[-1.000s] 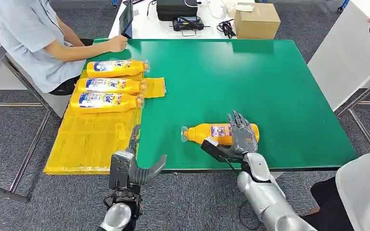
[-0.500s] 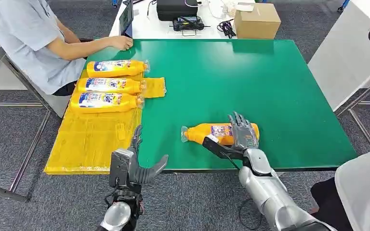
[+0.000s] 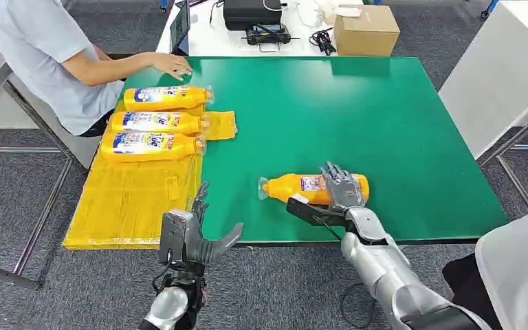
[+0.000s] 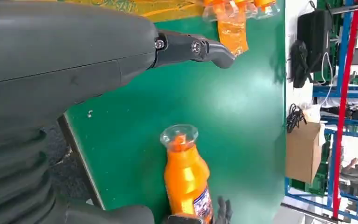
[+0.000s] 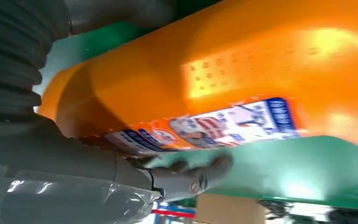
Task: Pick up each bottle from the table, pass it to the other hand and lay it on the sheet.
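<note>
Covering most of the head view, the green table (image 3: pixel 385 124) carries a yellow sheet (image 3: pixel 130 199) along its left side, where three orange bottles (image 3: pixel 152 122) lie side by side. A fourth bottle (image 3: pixel 302 187) lies on its side near the front edge; the right hand (image 3: pixel 340 192) wraps over its base end, gripping it. Spread and holding nothing, the left hand (image 3: pixel 192 230) hovers at the table's front edge.

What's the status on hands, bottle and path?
Right hand wrapped over the lone bottle, bottle still lying on the table. Left hand open at the table edge, holding nothing. Three bottles on the sheet; path clear.
</note>
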`<state>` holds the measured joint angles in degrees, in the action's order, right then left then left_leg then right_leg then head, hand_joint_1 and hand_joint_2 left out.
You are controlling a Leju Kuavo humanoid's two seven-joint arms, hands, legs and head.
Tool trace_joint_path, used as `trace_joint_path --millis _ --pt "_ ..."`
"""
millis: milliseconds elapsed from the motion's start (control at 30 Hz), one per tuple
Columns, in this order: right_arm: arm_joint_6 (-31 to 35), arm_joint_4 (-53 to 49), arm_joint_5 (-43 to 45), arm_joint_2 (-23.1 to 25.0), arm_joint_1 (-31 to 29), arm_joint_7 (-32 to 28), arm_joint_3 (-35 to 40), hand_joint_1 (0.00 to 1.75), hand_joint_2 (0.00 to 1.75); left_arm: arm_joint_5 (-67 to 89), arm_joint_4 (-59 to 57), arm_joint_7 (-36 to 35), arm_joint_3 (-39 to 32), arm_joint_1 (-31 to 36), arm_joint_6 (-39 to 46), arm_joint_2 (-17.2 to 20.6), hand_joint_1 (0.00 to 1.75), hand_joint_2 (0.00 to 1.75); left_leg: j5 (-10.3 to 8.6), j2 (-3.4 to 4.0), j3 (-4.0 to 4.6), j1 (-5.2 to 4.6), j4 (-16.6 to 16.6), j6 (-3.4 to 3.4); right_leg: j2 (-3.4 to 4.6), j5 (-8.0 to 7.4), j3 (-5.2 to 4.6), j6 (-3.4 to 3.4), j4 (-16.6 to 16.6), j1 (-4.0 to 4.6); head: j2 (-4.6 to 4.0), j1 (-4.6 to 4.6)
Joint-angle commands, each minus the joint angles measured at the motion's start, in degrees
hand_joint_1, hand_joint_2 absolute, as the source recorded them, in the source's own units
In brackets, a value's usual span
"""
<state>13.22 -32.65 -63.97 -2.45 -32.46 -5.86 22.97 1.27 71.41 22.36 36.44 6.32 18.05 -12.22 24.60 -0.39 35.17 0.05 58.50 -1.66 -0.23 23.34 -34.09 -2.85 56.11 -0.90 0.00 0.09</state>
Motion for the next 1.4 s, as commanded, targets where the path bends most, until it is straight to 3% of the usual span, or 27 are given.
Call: trace_joint_path --millis 33,67,233,267,333,567,667,833,1267,1400 --pt "-20.08 6.63 19.10 -2.24 -0.78 -12.97 -5.68 1.75 1.75 -2.19 -6.48 2.02 1.71 4.30 -1.20 0.00 0.00 1.75 0.02 -0.22 -0.28 0.03 -0.09 0.06 -0.23 0.09 0.36 0.10 -0.10 0.04 0.00 0.00" --pt "-23.63 6.75 22.13 -2.79 -0.56 -14.33 -6.19 1.75 1.75 -2.75 -7.21 2.48 2.04 4.72 -1.33 -0.15 0.00 1.75 0.00 -0.26 -0.33 0.04 -0.10 0.05 -0.27 0.08 0.41 0.08 -0.13 0.04 0.00 -0.02" --pt "-28.59 6.33 28.20 -3.77 0.17 -16.46 -6.87 1.75 1.75 -3.63 -8.34 3.20 2.68 5.32 -1.40 -0.45 0.00 1.75 0.24 0.07 -0.99 0.08 -0.16 0.16 0.07 -0.01 0.90 0.12 -0.29 0.09 0.00 0.00" --pt "-35.05 6.09 33.51 -3.54 0.66 -18.30 -8.90 1.75 1.75 -4.02 -8.64 3.36 2.89 5.54 -1.66 -0.48 0.00 1.75 0.29 0.19 -1.14 0.07 -0.11 0.12 0.19 0.02 0.99 0.11 -0.27 0.09 0.00 -0.02" --pt "-38.89 3.68 37.12 -5.10 2.11 -20.24 -8.23 1.75 1.75 -4.75 -9.80 4.00 3.21 6.20 -1.91 -0.97 0.00 1.75 0.24 0.12 -1.25 0.08 -0.14 0.13 0.11 0.00 1.10 0.12 -0.30 0.10 0.00 0.00" --pt "-38.48 -1.54 41.04 -6.42 2.91 -18.92 -2.97 1.75 1.75 -5.91 -9.56 5.13 3.16 6.35 -1.04 -1.12 0.00 1.75 0.27 0.30 -1.45 0.07 -0.11 0.11 0.29 0.01 1.24 0.11 -0.25 0.13 0.00 -0.02" --pt "-40.69 -4.48 47.51 -6.74 3.97 -19.65 -1.58 1.75 1.75 -8.12 -8.98 6.17 2.18 6.07 0.30 -1.61 0.00 1.75 0.28 0.32 -1.44 0.09 -0.11 0.12 0.32 0.01 1.24 0.12 -0.26 0.14 0.00 0.00" --pt "-38.31 -11.34 56.04 -6.73 6.10 -18.01 1.71 1.75 1.75 -13.81 -10.87 4.12 2.12 6.87 -0.28 -2.01 0.00 1.75 0.28 0.36 -1.36 0.08 -0.10 0.12 0.35 0.02 1.18 0.14 -0.22 0.13 0.00 0.00" --pt "-37.76 -11.60 57.10 -6.90 5.92 -17.46 2.52 1.75 1.75 -14.42 -11.13 4.22 2.49 6.97 -0.62 -1.83 0.00 1.75 0.29 0.42 -1.03 0.04 -0.08 0.08 0.43 0.02 0.90 0.10 -0.18 0.08 0.00 0.00" --pt "-32.50 -12.73 57.95 -4.91 5.57 -17.66 1.80 1.75 1.75 -18.50 -12.63 -0.03 3.13 6.92 -4.25 -1.18 0.00 1.75 0.30 0.42 -1.03 0.06 -0.09 0.12 0.42 0.03 0.90 0.15 -0.18 0.10 0.00 0.00"
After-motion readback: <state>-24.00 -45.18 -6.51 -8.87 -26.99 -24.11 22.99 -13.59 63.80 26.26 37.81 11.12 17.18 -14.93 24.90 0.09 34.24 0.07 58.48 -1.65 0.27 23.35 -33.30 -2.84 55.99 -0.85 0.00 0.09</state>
